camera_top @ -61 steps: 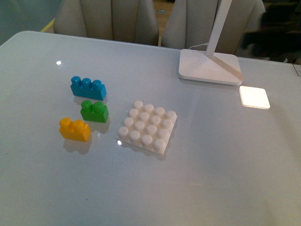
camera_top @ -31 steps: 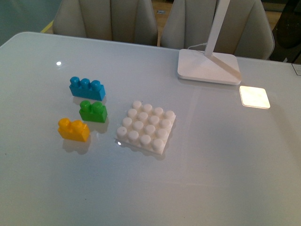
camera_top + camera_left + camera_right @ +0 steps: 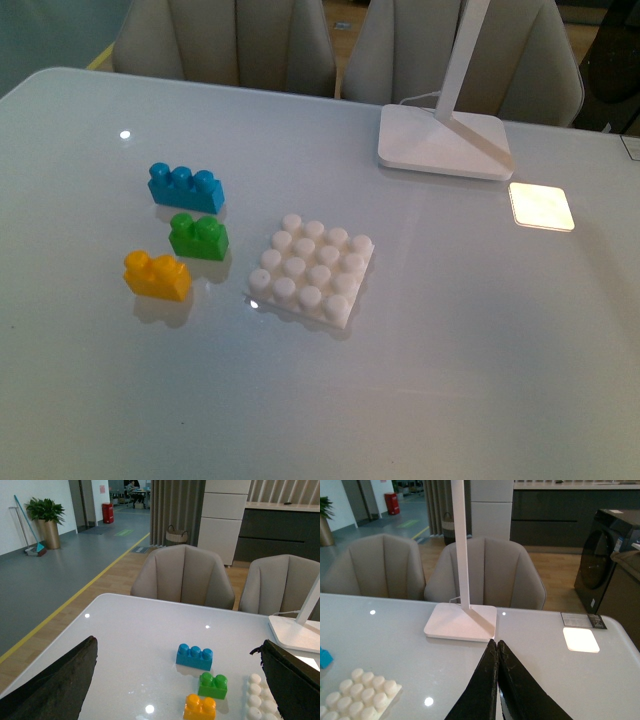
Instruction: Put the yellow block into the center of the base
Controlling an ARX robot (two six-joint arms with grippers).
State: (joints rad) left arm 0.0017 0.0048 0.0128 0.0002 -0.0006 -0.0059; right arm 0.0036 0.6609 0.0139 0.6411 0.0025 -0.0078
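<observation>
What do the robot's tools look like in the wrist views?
The left tool has two broad, matte black fingers with rough edges. The right tool has two glossy black fingers tapering to thin tips. No cables or markings show.

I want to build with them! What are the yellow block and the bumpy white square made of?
The yellow block looks like hard plastic: one solid bright colour, rounded moulded studs, a soft sheen. The base seems the same kind of plastic, white and fairly matte, its studs all alike. Looks alone can't prove it.
</observation>
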